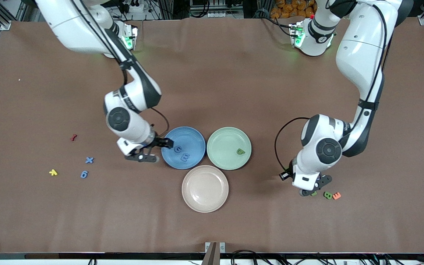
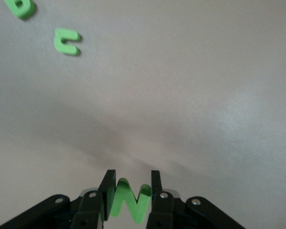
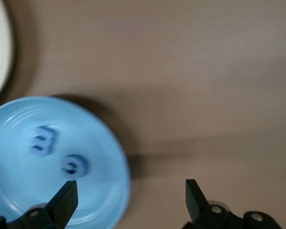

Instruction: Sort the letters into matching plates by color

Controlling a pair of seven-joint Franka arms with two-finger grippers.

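Currently the right tool (image 1: 159,150), fingers spread apart, sits at the blue plate (image 1: 193,138) rim, frame center; two blue letters (image 1: 182,153) lie inside. Lower right, the left tool (image 2: 129,195) clamps a green letter (image 2: 130,202).

A blue digit 6 (image 1: 84,174) and a blue X (image 1: 89,160) lie at the frame's lower left — a green N (image 2: 129,204) shows low in the left wrist view.
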